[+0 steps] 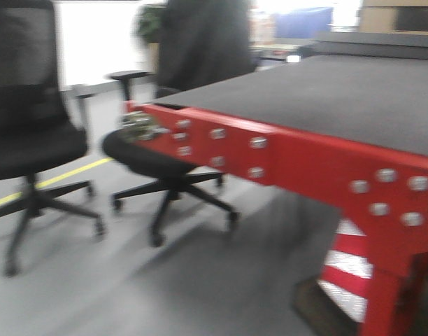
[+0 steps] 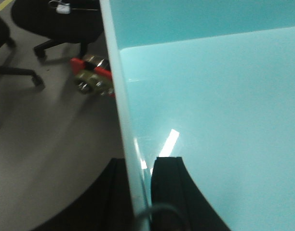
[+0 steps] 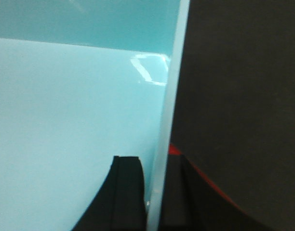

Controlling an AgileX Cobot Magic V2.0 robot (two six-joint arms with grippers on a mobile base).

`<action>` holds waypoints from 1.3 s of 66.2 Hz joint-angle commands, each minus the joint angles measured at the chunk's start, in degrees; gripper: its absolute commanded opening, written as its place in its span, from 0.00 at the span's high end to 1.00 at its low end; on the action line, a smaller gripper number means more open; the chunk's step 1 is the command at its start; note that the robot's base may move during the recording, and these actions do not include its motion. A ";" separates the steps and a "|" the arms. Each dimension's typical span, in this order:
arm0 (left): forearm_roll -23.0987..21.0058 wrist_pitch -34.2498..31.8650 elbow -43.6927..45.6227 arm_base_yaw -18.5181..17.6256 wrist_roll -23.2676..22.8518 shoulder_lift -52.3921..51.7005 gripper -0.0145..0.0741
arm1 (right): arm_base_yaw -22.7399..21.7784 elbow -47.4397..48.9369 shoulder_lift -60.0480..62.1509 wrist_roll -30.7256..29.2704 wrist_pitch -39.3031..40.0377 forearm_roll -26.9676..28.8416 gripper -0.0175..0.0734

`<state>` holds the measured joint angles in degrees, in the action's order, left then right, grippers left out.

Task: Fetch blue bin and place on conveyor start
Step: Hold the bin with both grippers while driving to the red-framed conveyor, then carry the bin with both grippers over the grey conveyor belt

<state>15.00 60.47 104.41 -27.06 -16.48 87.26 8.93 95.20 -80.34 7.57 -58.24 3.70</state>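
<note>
The blue bin, a light turquoise tub, fills the left wrist view (image 2: 210, 96) and the right wrist view (image 3: 65, 106); I see its empty inside. My left gripper (image 2: 138, 192) is shut on the bin's left wall, one finger inside and one outside. My right gripper (image 3: 154, 192) is shut on the bin's right wall in the same way. The conveyor start, a dark grey belt (image 1: 326, 91) with a red front edge (image 1: 284, 150), stands ahead at the right in the front view. The belt (image 3: 244, 96) lies under the bin's right side. The bin and grippers are out of the front view.
Two black office chairs (image 1: 32, 140) (image 1: 158, 161) stand on the grey floor left of the conveyor. The back of one chair (image 1: 200, 42) is behind the conveyor's corner. The red corner with bolts (image 2: 92, 77) shows beside the bin's left wall. Red-white striped leg (image 1: 350, 269).
</note>
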 commanded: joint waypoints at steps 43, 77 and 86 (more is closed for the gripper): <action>2.81 -1.51 0.58 -0.17 0.78 -1.24 0.96 | -0.31 0.24 0.64 -0.93 1.41 -2.04 0.98; 2.81 -1.51 0.58 -0.17 0.78 -1.24 0.96 | -0.31 0.24 0.64 -0.93 1.41 -2.04 0.98; 2.81 -1.51 0.58 -0.17 0.78 -1.24 0.96 | -0.31 0.24 0.64 -0.93 1.41 -2.04 0.98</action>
<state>15.29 60.33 104.41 -27.29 -16.48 87.26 8.93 95.20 -80.34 7.57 -58.24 3.70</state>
